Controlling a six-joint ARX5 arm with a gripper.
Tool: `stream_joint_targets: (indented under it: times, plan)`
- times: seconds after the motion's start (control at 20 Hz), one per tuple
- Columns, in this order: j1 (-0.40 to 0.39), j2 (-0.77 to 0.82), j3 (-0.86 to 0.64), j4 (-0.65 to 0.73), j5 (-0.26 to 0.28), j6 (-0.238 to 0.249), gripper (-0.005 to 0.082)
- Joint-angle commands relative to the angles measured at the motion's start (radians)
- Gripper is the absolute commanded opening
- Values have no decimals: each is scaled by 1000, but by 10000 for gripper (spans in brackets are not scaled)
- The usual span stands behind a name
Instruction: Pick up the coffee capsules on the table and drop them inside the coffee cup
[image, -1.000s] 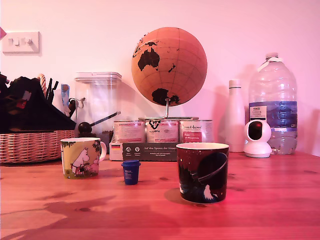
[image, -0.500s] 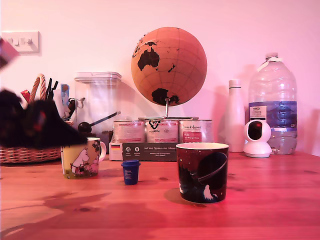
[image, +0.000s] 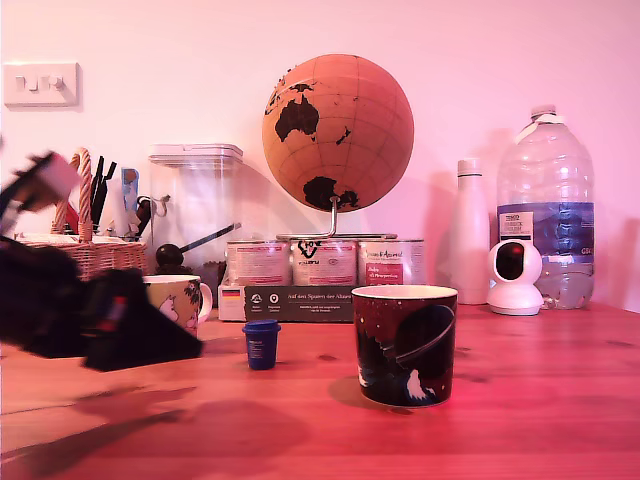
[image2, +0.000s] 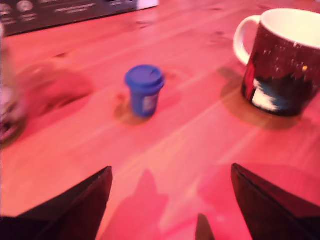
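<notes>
A red-toned wooden table (image: 540, 400) fills the lower half of the exterior view, with bare boards running toward the camera in front of everything standing on it. The black robot arm (image: 60, 305), blurred, crosses in low from that view's left and covers part of a pale cartoon-printed ceramic mug (image: 180, 298). Near the middle stands a dark starry ceramic mug (image: 405, 345) with a cream interior, its mouth open upward. Between the two mugs sits the small dark blue plastic coffee capsule (image: 262, 344), upright on its narrow end with the wide rim on top, touching neither mug and ringed by bare wood. A cork globe on a metal stand (image: 338, 132) and a large clear water bottle (image: 546, 205) line the back edge by the wall.

The wrist view shows what the exterior view cannot: the gripper (image2: 170, 200) with its two dark fingers (image2: 80, 210) spread wide apart and nothing between them, above bare table. There the capsule (image2: 144, 91) stands beyond the fingertips, well apart from them, and the dark mug's (image2: 280, 65) white handle is visible.
</notes>
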Motion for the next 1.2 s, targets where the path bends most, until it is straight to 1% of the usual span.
stream_joint_targets:
  times: [0.0,0.15,0.4,0.8,0.9,1.0,1.15]
  plan:
    - [-16,30,24,14,0,3,690]
    - [-34,75,68,13,-17,3,690]
    - [-42,149,149,5,-26,3,690]
    - [-42,249,320,-169,-37,0,690]
    - [-42,251,352,-216,-39,0,690]
    - [-42,251,386,-260,-52,0,690]
    - [-42,274,451,-354,-52,0,690]
